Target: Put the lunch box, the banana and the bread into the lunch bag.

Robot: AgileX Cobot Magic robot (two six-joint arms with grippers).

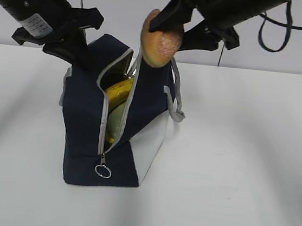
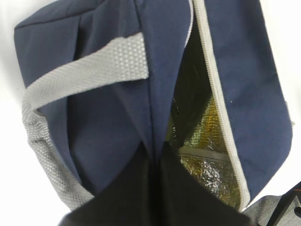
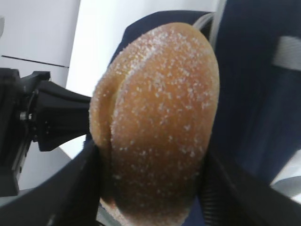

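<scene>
The navy lunch bag [image 1: 83, 132] stands on the white table with its zipper open. Inside, the yellow banana [image 1: 120, 89] lies on top of a pale green surface, the lunch box lid [image 1: 117, 120]. My right gripper [image 1: 176, 33] is shut on the bread [image 1: 161, 40] and holds it just above the far end of the opening. In the right wrist view the bread [image 3: 155, 127] fills the space between the fingers [image 3: 77, 188]. My left gripper [image 1: 81, 53] is shut on the bag's left wall. The left wrist view shows its jaws [image 2: 155, 157] pinching a fold of navy fabric [image 2: 113, 113].
The zipper's ring pull [image 1: 103, 171] hangs at the bag's near end. A grey handle [image 1: 177, 97] droops on the right side and another shows in the left wrist view [image 2: 89, 70]. Silver lining [image 2: 202, 146] shows inside. The left arm [image 3: 42, 122] appears in the right wrist view.
</scene>
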